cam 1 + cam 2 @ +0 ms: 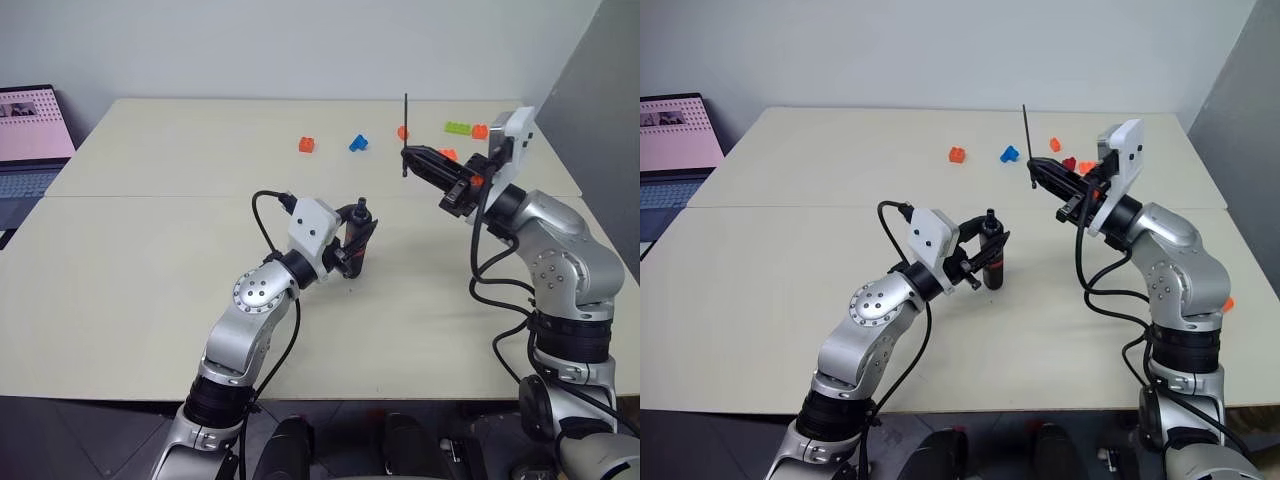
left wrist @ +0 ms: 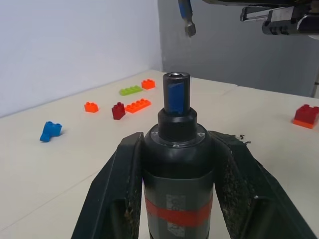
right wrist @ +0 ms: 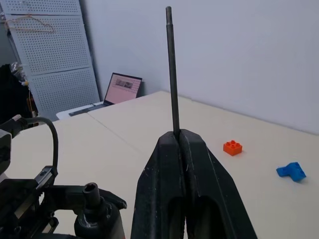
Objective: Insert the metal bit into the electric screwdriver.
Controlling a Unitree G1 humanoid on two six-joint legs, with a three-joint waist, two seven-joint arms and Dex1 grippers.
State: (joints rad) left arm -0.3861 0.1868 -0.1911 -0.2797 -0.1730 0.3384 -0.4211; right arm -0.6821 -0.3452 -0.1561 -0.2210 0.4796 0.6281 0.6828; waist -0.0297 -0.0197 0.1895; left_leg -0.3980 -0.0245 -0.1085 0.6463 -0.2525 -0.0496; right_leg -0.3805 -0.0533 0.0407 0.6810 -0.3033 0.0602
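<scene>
Pale table, scattered toy bricks. Left gripper clamps the electric screwdriver upright, socket up. Right gripper pinches the metal bit, held apart from it. Line up your bit's tip over the socket, then lower slowly.

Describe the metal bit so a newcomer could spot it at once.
Start at the cream table and find the right gripper raised above its far right part, near the scattered toy bricks. Pinched between its shut fingers stands the metal bit: a thin, dark, needle-like rod, unlike the chunky coloured bricks.
</scene>
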